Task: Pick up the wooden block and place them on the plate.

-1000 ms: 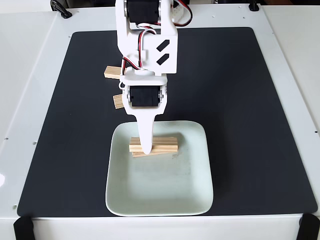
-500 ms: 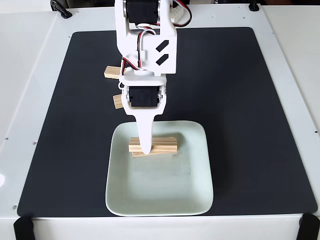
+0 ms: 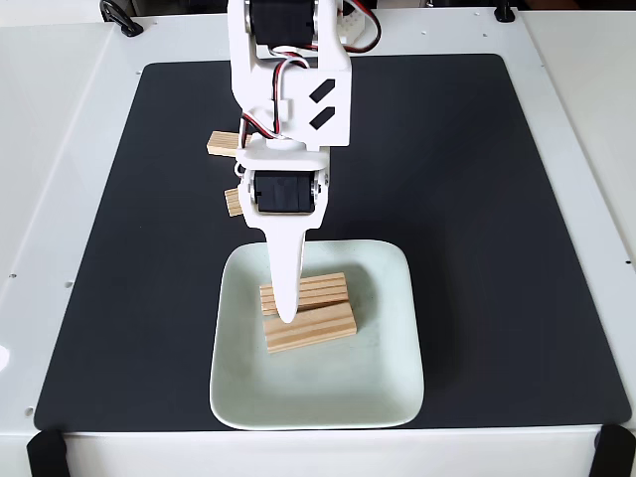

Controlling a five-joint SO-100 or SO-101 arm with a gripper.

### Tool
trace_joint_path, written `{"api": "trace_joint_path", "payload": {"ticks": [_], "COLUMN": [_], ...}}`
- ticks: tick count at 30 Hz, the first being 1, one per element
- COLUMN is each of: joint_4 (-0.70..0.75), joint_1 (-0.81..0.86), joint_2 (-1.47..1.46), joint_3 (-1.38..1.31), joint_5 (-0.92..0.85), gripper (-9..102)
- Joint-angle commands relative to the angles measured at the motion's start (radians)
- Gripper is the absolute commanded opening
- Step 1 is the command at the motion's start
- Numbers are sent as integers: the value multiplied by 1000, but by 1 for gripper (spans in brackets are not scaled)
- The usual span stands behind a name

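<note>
The white two-finger claw [image 3: 286, 316] hangs from the white plastic arm [image 3: 288, 89], which enters the fixed view from the top edge and reaches down over the matte black square mat [image 3: 477, 199]. The claw's long white finger [image 3: 285, 268] points toward the bottom of the picture, and its tip sits over the pale mint-green square plate [image 3: 388, 368] with rounded corners and a shallow raised rim. From this angle a single finger shows, so whether the claw stands wide or narrow, or grips anything, cannot be told.

Two small rectangular bars of pale light-brown wood lie on the plate right at the fingertip. The upper plate block [image 3: 320, 290] lies across behind the finger, showing on both sides of it, with its grain lines running nearly sideways. The lower plate block [image 3: 311, 327] lies just below the tip, tilted a little so its right end is higher, and it touches or overlaps the lower edge of the upper one; whether the finger touches either bar cannot be judged.

Two more bars of the same wood rest on the black mat above and to the left of the claw, partly hidden by the arm. The near mat block [image 3: 233, 202] peeks out beside the black servo [image 3: 285, 192], and the far mat block [image 3: 222, 143] lies farther up, beside the arm's white housing. The mat itself lies on a white table [image 3: 60, 149].
</note>
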Motion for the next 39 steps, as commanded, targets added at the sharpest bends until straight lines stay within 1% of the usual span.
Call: {"api": "trace_joint_path", "payload": {"ticks": [1, 4, 6, 11, 14, 20, 24, 27, 32, 34, 38, 39], "joint_4": [2, 2, 2, 3, 3, 3, 26, 72, 54, 15, -109, -143], "joint_1": [-2, -2, -3, -9, -12, -17, -15, -15, -41, -49, -37, -34], "joint_2": [32, 32, 32, 54, 78, 103, 152, 267, 545, 660, 887, 937], "joint_3": [-43, -43, -43, -40, -26, -18, 51, 184, 535, 680, 982, 1060], "joint_5": [5, 5, 5, 5, 11, 17, 8, 6, 6, 6, -2, -31], "gripper": [26, 24, 20, -1, 1, -1, -1, -1, -1, -1, -1, -1]}}
